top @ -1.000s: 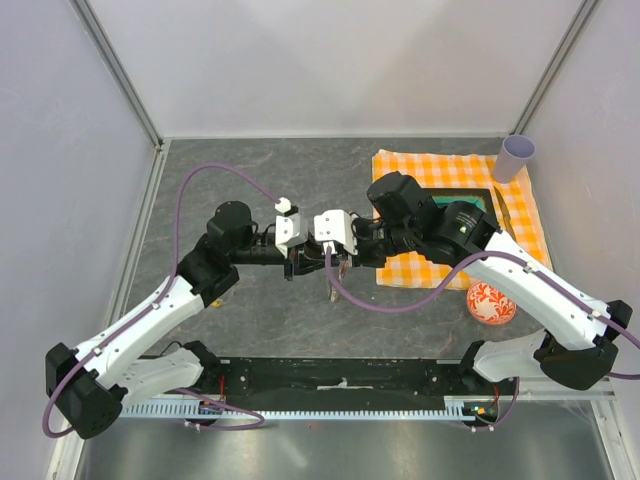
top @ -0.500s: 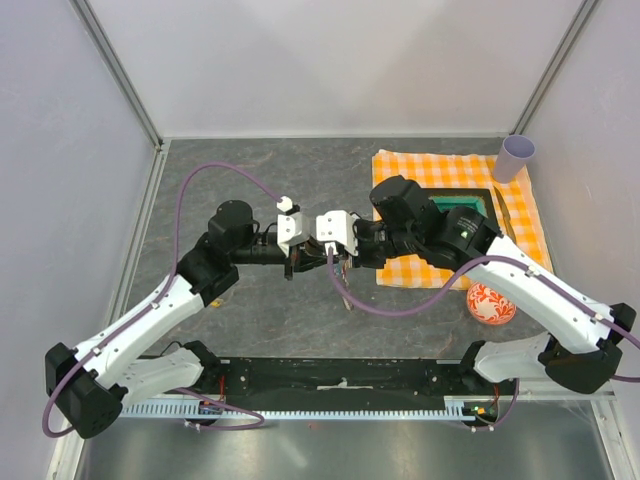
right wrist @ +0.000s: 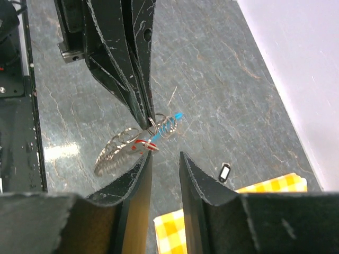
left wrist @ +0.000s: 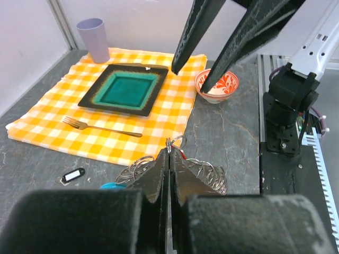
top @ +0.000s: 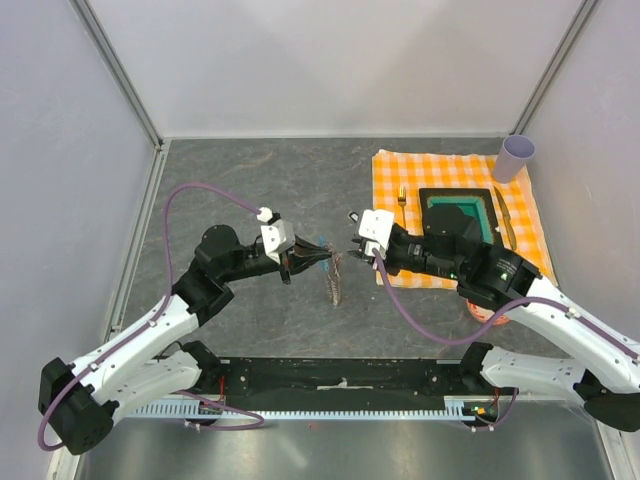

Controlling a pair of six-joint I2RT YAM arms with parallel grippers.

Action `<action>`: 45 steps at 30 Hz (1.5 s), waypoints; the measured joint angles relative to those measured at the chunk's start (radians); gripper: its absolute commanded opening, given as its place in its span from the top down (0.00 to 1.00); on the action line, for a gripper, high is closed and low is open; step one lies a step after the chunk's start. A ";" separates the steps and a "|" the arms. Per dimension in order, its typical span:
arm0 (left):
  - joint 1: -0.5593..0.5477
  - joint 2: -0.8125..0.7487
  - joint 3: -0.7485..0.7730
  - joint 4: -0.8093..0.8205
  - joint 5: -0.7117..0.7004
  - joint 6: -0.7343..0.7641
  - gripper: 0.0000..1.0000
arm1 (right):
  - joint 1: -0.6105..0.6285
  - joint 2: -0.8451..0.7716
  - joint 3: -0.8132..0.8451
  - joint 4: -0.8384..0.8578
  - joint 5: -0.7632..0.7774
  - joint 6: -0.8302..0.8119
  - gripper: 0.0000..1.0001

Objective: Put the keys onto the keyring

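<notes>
My left gripper (top: 325, 257) is shut on one ring of the keyring (top: 335, 283) and holds it above the grey table, the chain of rings hanging below. In the left wrist view the shut jaws (left wrist: 170, 152) pinch a ring; the red-headed key (left wrist: 180, 154) hangs just behind them on the chain (left wrist: 207, 174), with the blue piece (left wrist: 110, 186) at lower left. My right gripper (top: 353, 248) is open and empty, just right of the chain. In the right wrist view its gripper (right wrist: 164, 157) stands just short of the key (right wrist: 139, 145), chain (right wrist: 112, 154) and blue piece (right wrist: 173, 118).
A black-and-white fob (right wrist: 225, 172) lies on the table beside the orange checked cloth (top: 455, 170). On the cloth are a green square plate (top: 460, 213), a fork (top: 402, 200) and a knife (top: 503, 218). A lilac cup (top: 517, 157) and a red-patterned bowl (left wrist: 216, 84) stand nearby.
My right gripper has drawn back to the right, away from the left one, and now stands open. My left gripper has taken hold of the keyring, which now hangs free.
</notes>
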 measured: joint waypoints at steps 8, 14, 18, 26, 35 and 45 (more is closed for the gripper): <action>0.000 -0.003 -0.047 0.169 -0.030 -0.083 0.98 | 0.000 -0.003 -0.125 0.153 -0.014 0.087 0.63; 0.000 -0.002 -0.056 0.240 -0.039 -0.112 0.98 | 0.000 0.002 -0.170 0.239 -0.006 0.121 0.64; 0.000 0.002 -0.056 0.264 -0.041 -0.117 0.98 | 0.000 0.001 -0.184 0.294 0.000 0.133 0.67; 0.000 0.009 -0.056 0.291 -0.058 -0.118 0.98 | 0.000 0.001 -0.192 0.339 0.026 0.136 0.93; -0.008 -0.003 -0.090 0.331 -0.098 -0.125 0.98 | 0.000 -0.026 -0.225 0.360 0.033 0.150 1.00; -0.004 0.015 -0.105 0.430 -0.115 -0.179 0.98 | -0.012 -0.024 -0.259 0.453 -0.015 0.222 0.79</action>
